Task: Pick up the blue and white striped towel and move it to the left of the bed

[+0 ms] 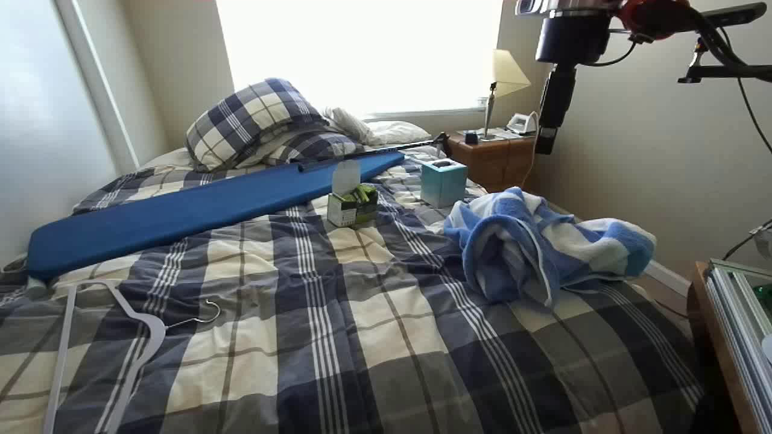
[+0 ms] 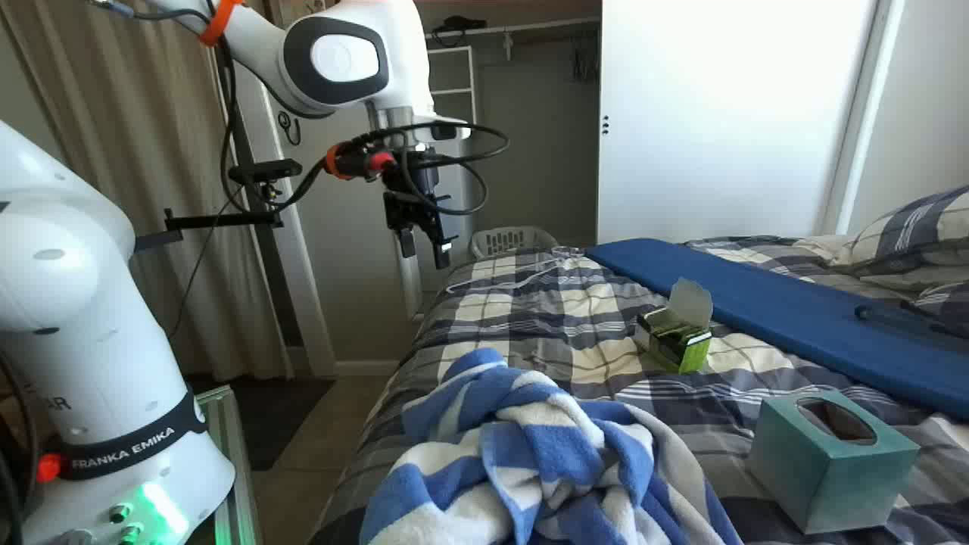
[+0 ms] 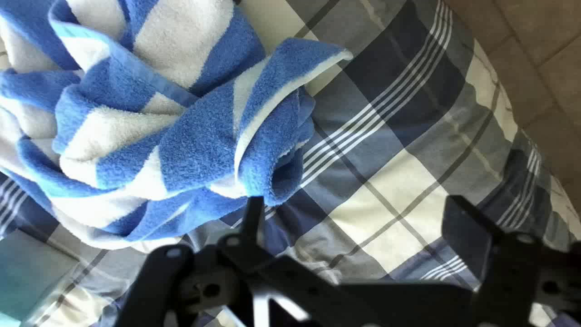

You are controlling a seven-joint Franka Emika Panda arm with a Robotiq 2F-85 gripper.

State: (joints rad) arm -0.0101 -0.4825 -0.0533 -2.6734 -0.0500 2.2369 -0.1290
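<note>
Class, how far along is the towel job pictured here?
Done: nothing evident; the crumpled blue-and-white striped towel lies on the navy-and-cream plaid bed. In hand: nothing; the black two-fingered tool is open and empty. Left: probably grasping, lifting, carrying and releasing, though which side means left is unclear.

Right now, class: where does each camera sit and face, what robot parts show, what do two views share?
In an exterior view: opposite the pillows, facing the window; wrist and end effector upper right.
In an exterior view: near the towel, facing a white door across the bed; arm and end effector.
Wrist view: on the wrist, facing down at the towel; end effector's fingers at bottom.
Both exterior views share the ironing board.
</note>
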